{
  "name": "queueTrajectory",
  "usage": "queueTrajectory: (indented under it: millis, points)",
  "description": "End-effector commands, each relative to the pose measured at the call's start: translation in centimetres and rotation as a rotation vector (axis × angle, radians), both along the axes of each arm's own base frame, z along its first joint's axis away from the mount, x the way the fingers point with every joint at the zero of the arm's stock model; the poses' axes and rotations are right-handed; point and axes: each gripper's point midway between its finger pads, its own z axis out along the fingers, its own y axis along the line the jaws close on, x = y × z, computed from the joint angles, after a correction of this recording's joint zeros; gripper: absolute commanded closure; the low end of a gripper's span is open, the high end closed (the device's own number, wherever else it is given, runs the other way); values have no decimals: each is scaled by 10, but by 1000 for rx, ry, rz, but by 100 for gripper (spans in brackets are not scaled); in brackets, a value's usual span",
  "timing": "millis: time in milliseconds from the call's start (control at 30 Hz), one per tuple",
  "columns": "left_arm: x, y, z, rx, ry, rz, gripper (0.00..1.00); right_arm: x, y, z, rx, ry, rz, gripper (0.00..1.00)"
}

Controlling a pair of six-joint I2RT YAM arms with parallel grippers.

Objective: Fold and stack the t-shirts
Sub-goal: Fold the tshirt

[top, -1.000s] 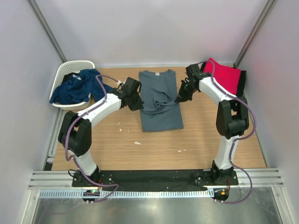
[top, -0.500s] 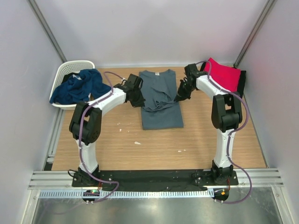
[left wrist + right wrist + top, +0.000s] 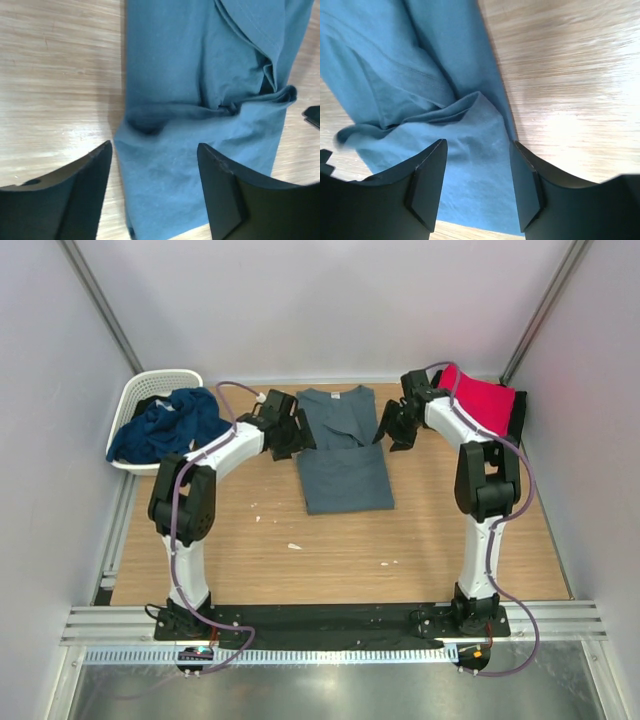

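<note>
The slate grey-blue t-shirt (image 3: pixel 343 460) lies flat mid-table, collar toward the back, with a crease across its middle. My left gripper (image 3: pixel 291 436) hangs open over its left edge; in the left wrist view the gripper (image 3: pixel 155 167) has both cloth (image 3: pixel 200 75) and bare wood below it. My right gripper (image 3: pixel 392 430) stands open at the right edge, and the right wrist view shows the gripper (image 3: pixel 477 172) just above the rumpled cloth (image 3: pixel 420 60), holding nothing. A red t-shirt (image 3: pixel 482 400) lies on a black one (image 3: pixel 518 422) at the back right. A navy t-shirt (image 3: pixel 165 426) spills from the basket.
The white lattice basket (image 3: pixel 150 388) stands at the back left corner. Grey walls close the table on three sides. Small white scraps (image 3: pixel 294 546) lie on the bare wood in front of the shirt.
Both grippers have gone from shut to open and let go of the grey-blue shirt. They moved toward the back, and the shirt's bunched middle now lies flatter.
</note>
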Motion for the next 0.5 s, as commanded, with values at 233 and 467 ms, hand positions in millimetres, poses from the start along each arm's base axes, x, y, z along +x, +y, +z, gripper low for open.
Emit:
queueTrajectory:
  millis: [233, 467]
  points:
    - [-60, -9, 103, -146, -231, -54, 14, -27, 11, 112, 28, -325, 60, 44]
    - [-137, -28, 56, -121, -133, -65, 17, -66, 30, 56, 8, -239, 107, 51]
